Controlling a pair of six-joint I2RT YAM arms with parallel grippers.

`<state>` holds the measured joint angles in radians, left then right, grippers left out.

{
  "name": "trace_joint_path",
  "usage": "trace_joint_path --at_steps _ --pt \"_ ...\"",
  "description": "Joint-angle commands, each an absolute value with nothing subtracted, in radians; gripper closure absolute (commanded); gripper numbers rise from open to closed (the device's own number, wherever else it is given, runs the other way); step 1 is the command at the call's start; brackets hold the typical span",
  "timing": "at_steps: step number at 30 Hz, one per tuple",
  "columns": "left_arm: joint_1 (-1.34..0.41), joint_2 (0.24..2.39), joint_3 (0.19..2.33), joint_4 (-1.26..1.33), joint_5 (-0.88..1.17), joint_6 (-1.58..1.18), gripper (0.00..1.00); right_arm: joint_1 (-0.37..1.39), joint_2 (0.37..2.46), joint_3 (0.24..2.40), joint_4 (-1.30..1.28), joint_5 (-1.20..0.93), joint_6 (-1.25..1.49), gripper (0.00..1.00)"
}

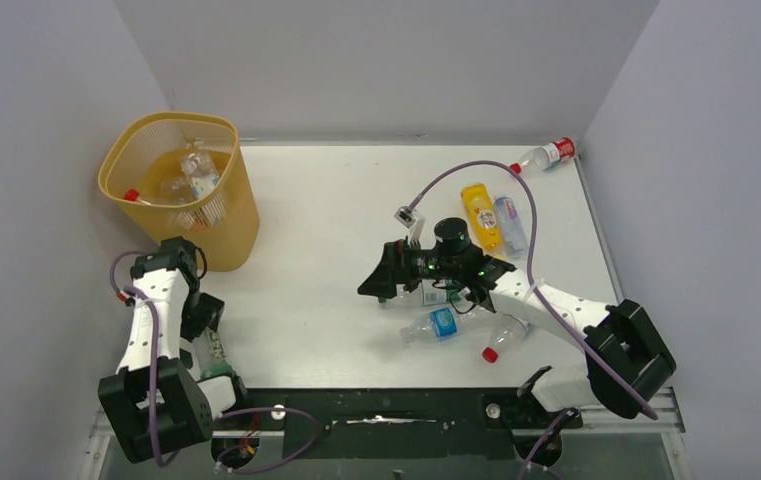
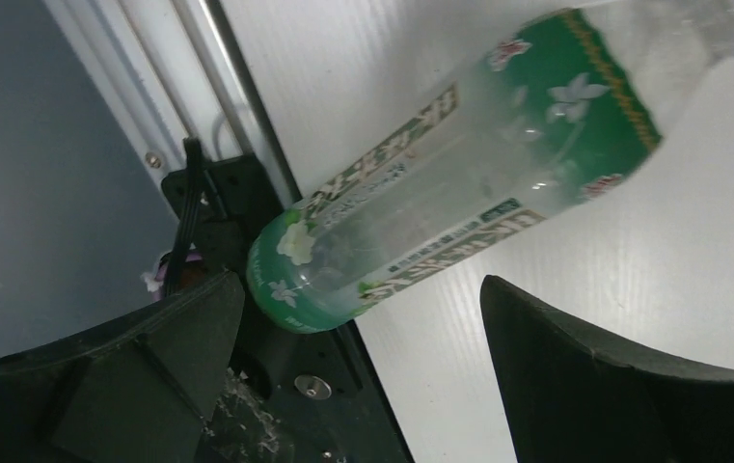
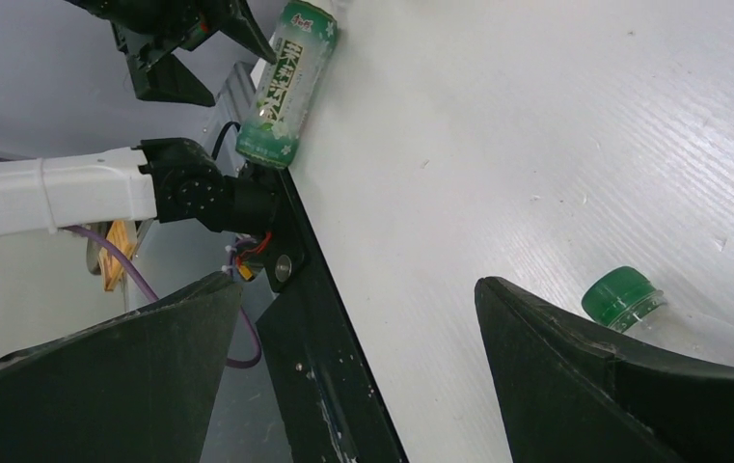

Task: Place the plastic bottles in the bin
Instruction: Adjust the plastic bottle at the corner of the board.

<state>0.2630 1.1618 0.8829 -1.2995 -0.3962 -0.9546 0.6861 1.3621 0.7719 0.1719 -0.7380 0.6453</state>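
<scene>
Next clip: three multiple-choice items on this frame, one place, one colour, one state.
1. Where does the bin stand?
A) far left corner
B) far right corner
C) near edge, centre
2. Label colour of the bottle before the left jaws?
A) red
B) blue
C) green
3. The left jaws are:
A) shut on a bottle
B) open
C) out of view
Key: 1A, the top view shows it at the far left; 2C, the left wrist view shows green with white flowers; 3B, they stand wide apart, gripping nothing.
</scene>
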Motion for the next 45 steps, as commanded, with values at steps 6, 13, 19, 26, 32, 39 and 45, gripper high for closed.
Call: trace_joint_path --at_steps 6,13,19,26,32,39,45 --pt "0.296 1.167 0.892 -1.355 -0.432 -1.01 0.02 0.677 1.327 0.776 0.185 -0.775 0.617 0.02" --pt "0.298 1.26 0.85 -1.203 -0.28 -0.923 0.03 0.674 1.319 0.794 0.13 -0.763 0.594 0.02" --pt "0.3 1.23 0.784 -1.069 -0.165 -0.852 0.03 0.669 1.309 0.798 0.109 -0.742 0.591 0.02" --pt "0.298 1.217 0.77 -1.026 -0.082 -0.818 0.04 0.669 1.316 0.793 0.125 -0.724 0.613 0.02" --pt "0.279 1.17 0.754 -0.976 0.019 -0.779 0.05 0.671 1.352 0.804 0.147 -0.735 0.632 0.02" --pt "0.173 1.102 0.668 -0.797 0.208 -0.808 0.05 0.673 1.368 0.821 0.131 -0.731 0.63 0.02" --pt "0.004 1.122 0.731 -0.726 0.235 -0.88 0.05 0.685 1.389 0.835 0.132 -0.725 0.636 0.02"
